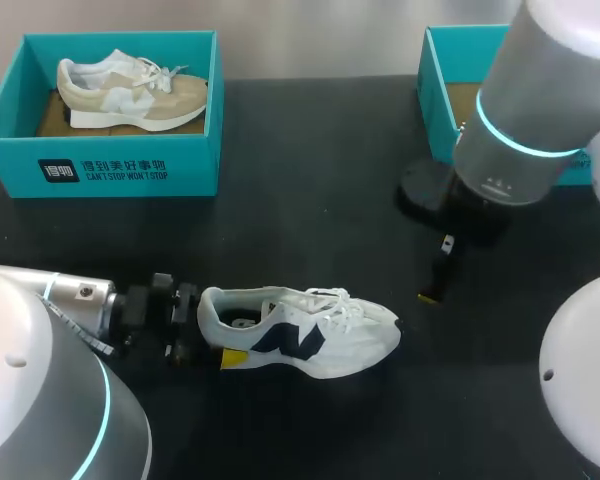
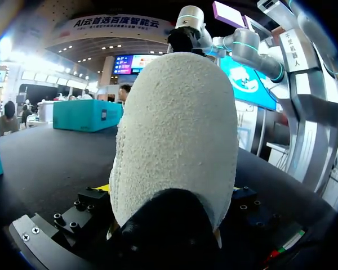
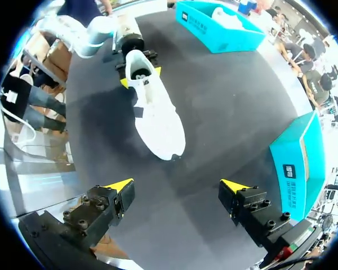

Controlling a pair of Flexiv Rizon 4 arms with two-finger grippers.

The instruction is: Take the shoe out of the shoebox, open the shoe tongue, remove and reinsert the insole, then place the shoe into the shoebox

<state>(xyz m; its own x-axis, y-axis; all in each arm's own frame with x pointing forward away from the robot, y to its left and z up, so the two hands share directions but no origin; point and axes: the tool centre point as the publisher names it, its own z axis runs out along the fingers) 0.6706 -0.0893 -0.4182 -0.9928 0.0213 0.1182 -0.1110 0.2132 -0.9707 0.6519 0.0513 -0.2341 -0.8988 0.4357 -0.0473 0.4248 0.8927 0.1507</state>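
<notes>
white lace-up sneaker with navy side logo (image 1: 310,335), upright on its sole on the black worktop (image 1: 310,220), near edge, toe pointing to the right side; left gripper (image 3: 139,77) pinching its heel from both sides. further on, right gripper (image 3: 180,194) above bare worktop, fingers spread, holding nothing. far left: teal cardboard shoebox (image 1: 100,170) containing a beige sneaker (image 1: 130,92). far right: second teal box (image 1: 442,90), partly hidden behind the right arm.

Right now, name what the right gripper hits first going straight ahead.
Probably the black tabletop, just short of the toe of the white lace-up sneaker, though depth from the right gripper is unclear.
</notes>
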